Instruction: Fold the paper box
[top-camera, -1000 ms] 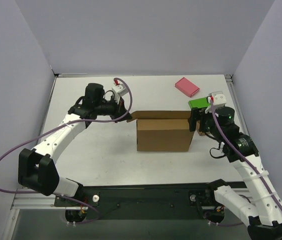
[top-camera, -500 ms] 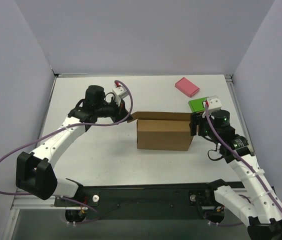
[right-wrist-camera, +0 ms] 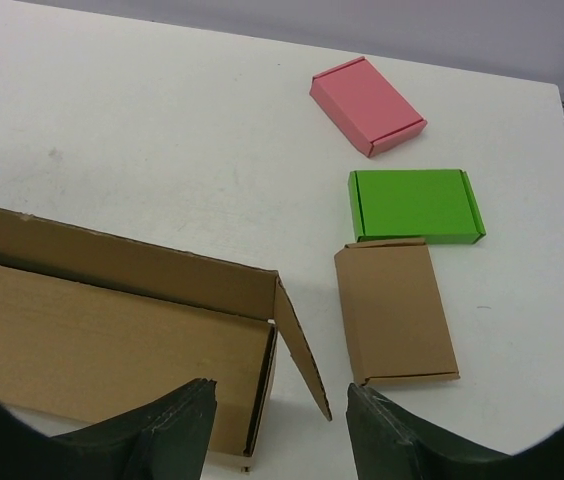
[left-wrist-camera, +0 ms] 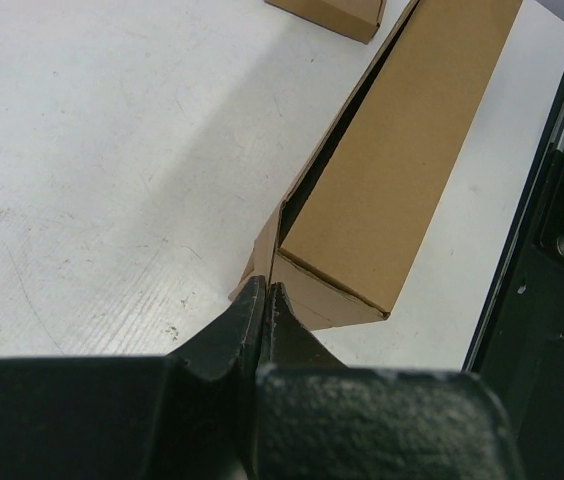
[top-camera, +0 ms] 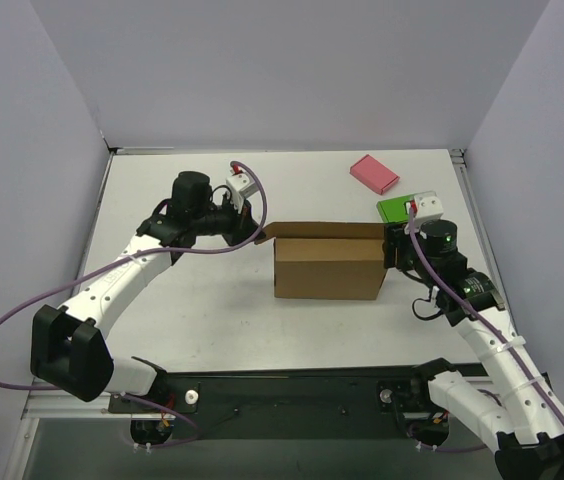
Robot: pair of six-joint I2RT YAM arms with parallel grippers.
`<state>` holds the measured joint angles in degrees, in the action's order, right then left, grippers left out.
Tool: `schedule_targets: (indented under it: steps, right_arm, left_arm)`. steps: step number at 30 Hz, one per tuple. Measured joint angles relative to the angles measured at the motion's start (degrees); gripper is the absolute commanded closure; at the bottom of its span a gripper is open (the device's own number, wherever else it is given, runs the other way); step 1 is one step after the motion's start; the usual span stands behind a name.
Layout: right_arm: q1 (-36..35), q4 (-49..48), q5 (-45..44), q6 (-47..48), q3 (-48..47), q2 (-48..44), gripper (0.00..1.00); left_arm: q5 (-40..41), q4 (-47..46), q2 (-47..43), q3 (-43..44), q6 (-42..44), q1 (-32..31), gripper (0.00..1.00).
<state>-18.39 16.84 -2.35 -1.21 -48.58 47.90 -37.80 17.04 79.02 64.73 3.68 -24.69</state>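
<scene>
Item: large brown corrugated-cardboard paper box (top-camera: 327, 268), upright between your arms | left gripper (left-wrist-camera: 265, 292): clamped shut on its end flap, apparently anchoring it | right gripper (right-wrist-camera: 280, 405): half-open astride opposite flap; nothing held

On a white, faintly scuffed tabletop (top-camera: 192, 300), resting mid-surface, the paper box (top-camera: 327, 268), and to its right a pink block (top-camera: 374, 173) farthest back, a green block (top-camera: 395, 209) nearer, a small brown block (right-wrist-camera: 395, 312) just beside the green one.
</scene>
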Motion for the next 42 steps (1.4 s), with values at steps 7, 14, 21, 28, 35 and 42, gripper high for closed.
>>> schedule_targets:
  steps: [7,14,21,28,35,42]
  right_arm:
    - [0.04,-1.46,-0.42,1.38,1.25,1.4,0.82]
    - [0.04,-1.7,0.15,0.87,1.29,0.61,1.0]
    - [-0.09,-1.36,0.09,-1.03,1.29,0.28,1.0]
    - [-0.98,-1.11,-1.29,-2.38,1.27,0.81,1.0]
    - [-2.43,-0.55,-3.26,-3.15,1.27,0.79,1.0]
    - [-7.37,0.94,-8.81,-4.79,1.27,0.46,1.0]
  left_arm:
    - [0.02,0.0,-0.26,-0.22,0.02,-0.28,1.0]
    - [1.27,-0.17,-0.28,-0.22,-0.11,-1.79,1.0]
    - [3.91,-0.57,-0.48,-0.22,-1.03,-3.02,1.0]
    - [5.31,-0.61,-0.68,-0.22,-1.55,-3.34,1.0]
    - [6.12,-0.66,-0.7,-0.22,-1.68,-3.41,1.0]
    - [6.73,-1.01,-0.7,-0.31,-2.25,-3.39,1.0]
